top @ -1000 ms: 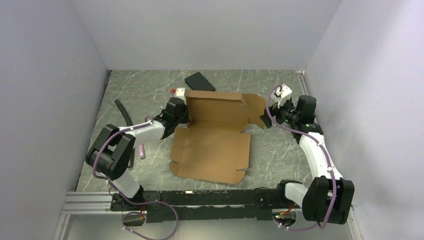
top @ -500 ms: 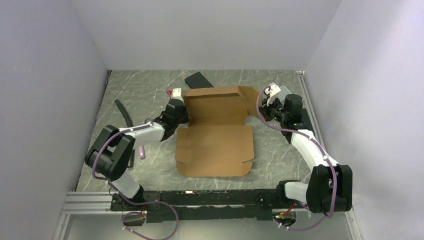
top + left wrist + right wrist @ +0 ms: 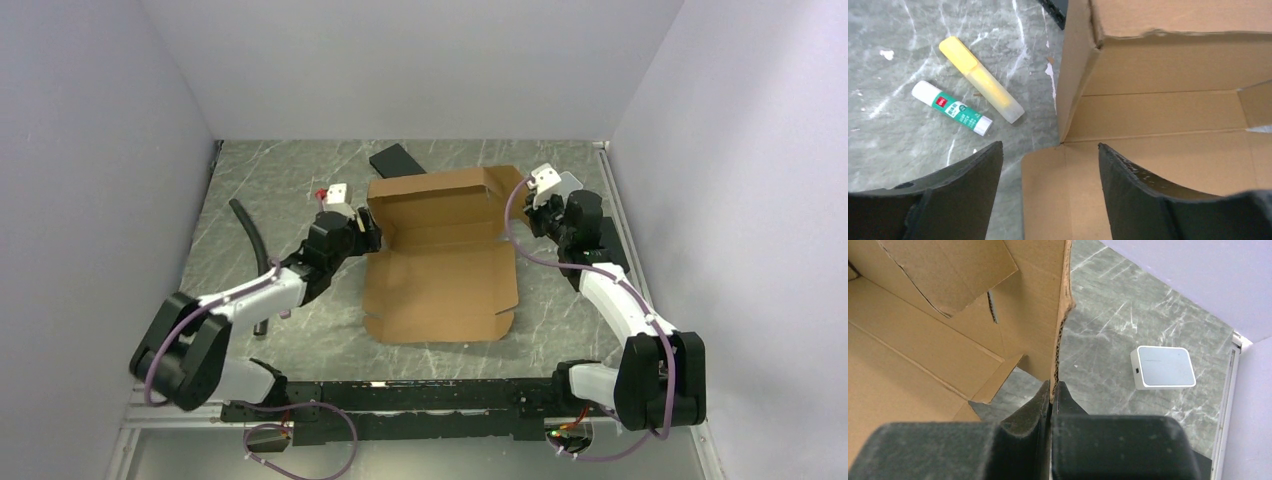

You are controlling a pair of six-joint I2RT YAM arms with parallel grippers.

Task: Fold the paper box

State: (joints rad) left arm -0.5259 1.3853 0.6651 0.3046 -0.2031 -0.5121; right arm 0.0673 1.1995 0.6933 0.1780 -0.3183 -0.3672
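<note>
Lying nearest: box [image 3: 440, 290], brown cardboard, front panel flat on the bench [image 3: 280, 180] between the two arms.
Left end effector [image 3: 1048, 150]: released, spread wide at the box's left side, astride the corner where the upright left wall meets the flat panel; no contact visible.
Right end effector [image 3: 1052, 390]: clenched on the box, pinching the thin edge of the upright flap at its right side.
Box rear: back wall and left wall standing upright, with a smaller inner flap angled inward near the right corner.
Left of box: glue stick [image 3: 952, 108], white with a green label, and yellow marker [image 3: 982, 80], side by side on the bench, near the left wall but apart from it.
Further left: black tube [image 3: 250, 230], curved, lying on the bench, well apart from the box.
Right of box: whitish square container [image 3: 1163, 367], flat on the bench, apart from the pinched flap.
Farthest: black slab [image 3: 398, 160], flat on the bench behind the back left corner, partly hidden by the back wall.
</note>
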